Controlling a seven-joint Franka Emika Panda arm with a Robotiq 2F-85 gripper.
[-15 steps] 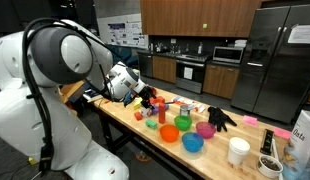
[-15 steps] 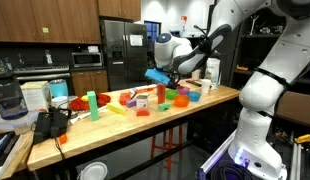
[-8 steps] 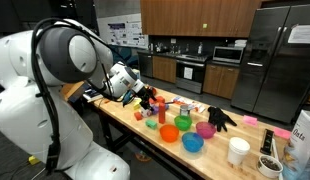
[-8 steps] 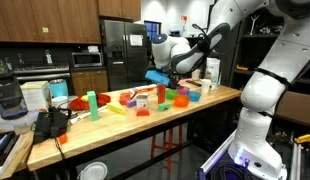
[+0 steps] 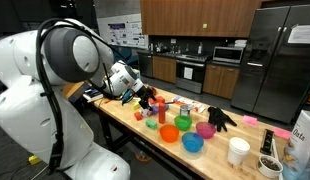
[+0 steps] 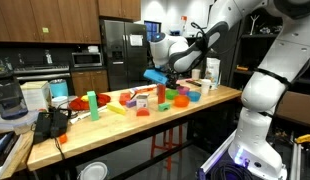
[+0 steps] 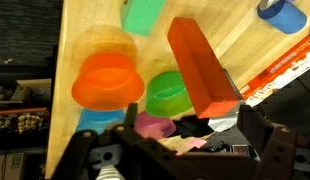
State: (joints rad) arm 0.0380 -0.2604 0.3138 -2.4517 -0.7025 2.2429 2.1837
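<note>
Wooden worktop in a kitchen, wrist view.
My gripper hangs empty, fingers wide apart; red block just ahead between them, green bowl just beside it.

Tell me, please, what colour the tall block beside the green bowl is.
The tall block is red; the wrist view shows it best.

Wrist view: blue tape roll and green block ran off my top edge. Pink bowl sat half hidden behind the gripper, itself dark and blurred. In both exterior views, fingertips were too small to resolve.
</note>
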